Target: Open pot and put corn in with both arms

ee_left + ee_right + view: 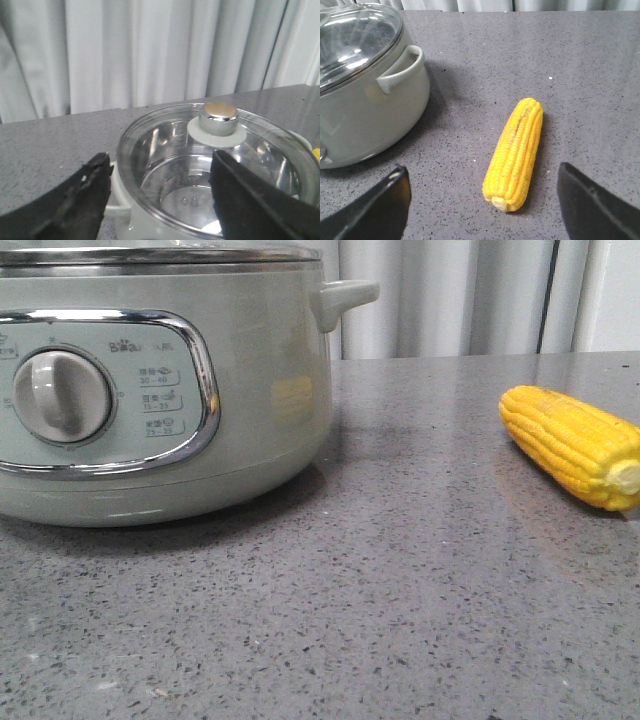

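The sage-green pot [260,390] stands at the left of the front view with its glass lid [165,150] on; it also shows in the right wrist view [365,110]. The lid has a chrome knob [218,117]. My left gripper [160,172] is open above the lid, its jaws wide apart, short of the knob. The yellow corn [575,445] lies on the grey table at the right. In the right wrist view the corn [516,152] lies between the jaws of my open right gripper [482,180], which hovers above it. Neither gripper shows in the front view.
The grey speckled table [400,590] runs under everything. White curtains [150,50] hang behind the table's far edge. The pot's side handle [402,70] sticks out toward the corn.
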Available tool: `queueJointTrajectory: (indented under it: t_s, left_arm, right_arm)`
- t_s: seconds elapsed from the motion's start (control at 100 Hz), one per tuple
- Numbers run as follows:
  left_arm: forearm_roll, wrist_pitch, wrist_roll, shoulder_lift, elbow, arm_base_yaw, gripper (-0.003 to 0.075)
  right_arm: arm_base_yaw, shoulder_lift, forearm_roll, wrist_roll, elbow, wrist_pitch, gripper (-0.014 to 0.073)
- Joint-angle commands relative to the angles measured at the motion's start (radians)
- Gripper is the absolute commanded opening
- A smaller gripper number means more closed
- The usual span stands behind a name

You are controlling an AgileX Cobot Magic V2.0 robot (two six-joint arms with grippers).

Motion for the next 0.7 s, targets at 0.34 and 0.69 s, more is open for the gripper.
queueJointTrajectory:
  t_s: [0.34,0.69]
  left_arm:
    - [-0.080,-0.352,0.097,0.393,-0.167,-0.281,0.0527]
    - [-0.102,-0.514,0.097,0.622,-0.205,-0.385,0.0527]
  right_arm:
    - [-0.006,0.011,0.003,-0.003,-0.035,-0.086,0.0533]
    - [-0.006,0.011,0.003,-0.003,-0.035,-0.079,0.0533]
